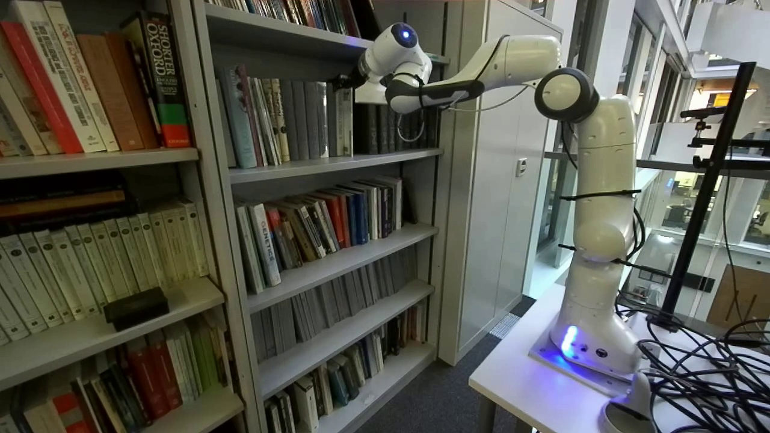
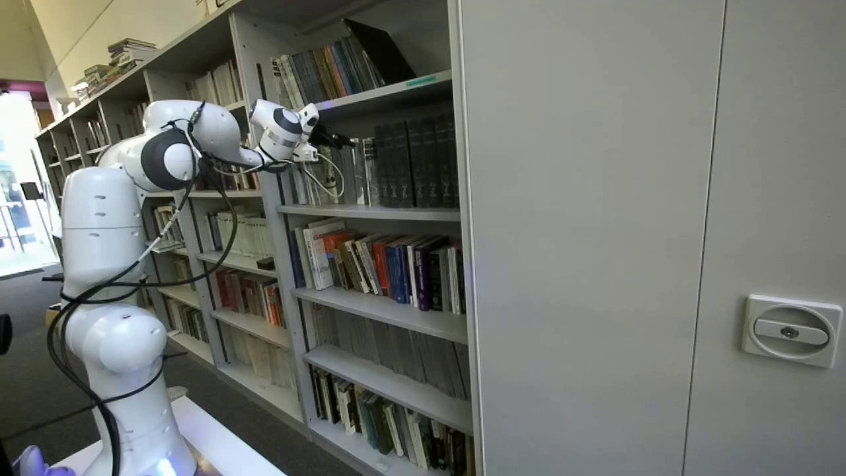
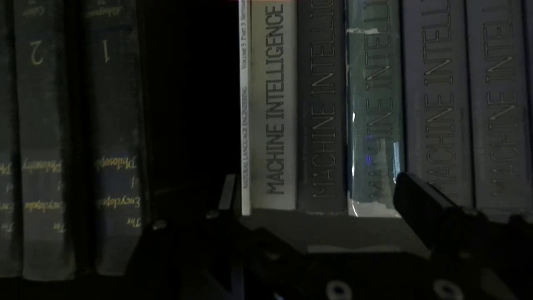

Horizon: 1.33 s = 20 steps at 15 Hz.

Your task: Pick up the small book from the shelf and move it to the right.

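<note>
Closest to the wrist camera, the gripper (image 3: 315, 183) stands released, its jaws spread wide. One finger (image 3: 227, 193), at the left of that view, is just beside the small book (image 3: 245, 125); whether they touch I cannot tell. The other finger (image 3: 420, 204) shows in front of the edge of a green book (image 3: 374, 112) and part of a grey book (image 3: 437, 104).

The small book, a thin whitish spine, is upright on the shelf (image 2: 396, 316), at the end of a row marked MACHINE INTELLIGENCE and directly beside a cream book (image 3: 272, 104). Across a dark gap stand black books (image 3: 118, 104), their gold lettering upside down in the wrist view. On a lower tier, a white book (image 1: 264, 240) reads GENETICS.

Further from the gripper, a grey cupboard (image 2: 588, 231) with a pale handle (image 2: 792, 332) adjoins the shelf. On the opposite side another bookcase (image 1: 102, 161) carries a black box (image 1: 137, 308) in front of pale matching volumes (image 1: 90, 264). The white robot arm (image 1: 529, 60) is mounted on a white table (image 1: 529, 373), with tangled black cables (image 1: 710, 379) near its base. Behind it, in an exterior view, are windows (image 1: 671, 204) with lit rooms beyond
</note>
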### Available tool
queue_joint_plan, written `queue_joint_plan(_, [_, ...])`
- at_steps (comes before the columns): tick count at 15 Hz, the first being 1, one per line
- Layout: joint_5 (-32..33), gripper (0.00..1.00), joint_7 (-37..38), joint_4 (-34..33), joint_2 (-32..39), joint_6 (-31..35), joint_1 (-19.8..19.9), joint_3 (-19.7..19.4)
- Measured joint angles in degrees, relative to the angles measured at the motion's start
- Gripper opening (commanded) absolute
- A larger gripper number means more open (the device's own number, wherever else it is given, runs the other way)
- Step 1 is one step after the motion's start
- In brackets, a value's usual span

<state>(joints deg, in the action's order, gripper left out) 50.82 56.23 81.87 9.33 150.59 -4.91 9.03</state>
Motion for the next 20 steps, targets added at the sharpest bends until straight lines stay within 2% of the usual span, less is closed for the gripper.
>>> queue_joint_plan(3, [-0.25,1.00,-1.81,3.08,-3.88,-0.04,0.45,-0.19])
queue_joint_plan(6, [-4.93,1.00,-6.01,7.83,-7.66,-0.40,0.64,-0.29])
queue_joint_plan(9, [-17.47,1.00,-14.81,13.46,-11.60,-4.57,0.06,-0.28])
queue_joint_plan(11, [-26.25,1.00,-21.29,16.11,-14.24,-10.46,-0.55,-0.17])
queue_joint_plan(14, [-35.22,1.00,-27.93,17.07,-17.53,-23.03,-1.24,0.00])
queue_joint_plan(17, [-41.20,1.00,-31.13,16.75,-19.78,-34.56,-1.31,0.07])
queue_joint_plan(20, [-44.18,1.00,-32.11,15.72,-20.79,-43.76,-1.31,0.08])
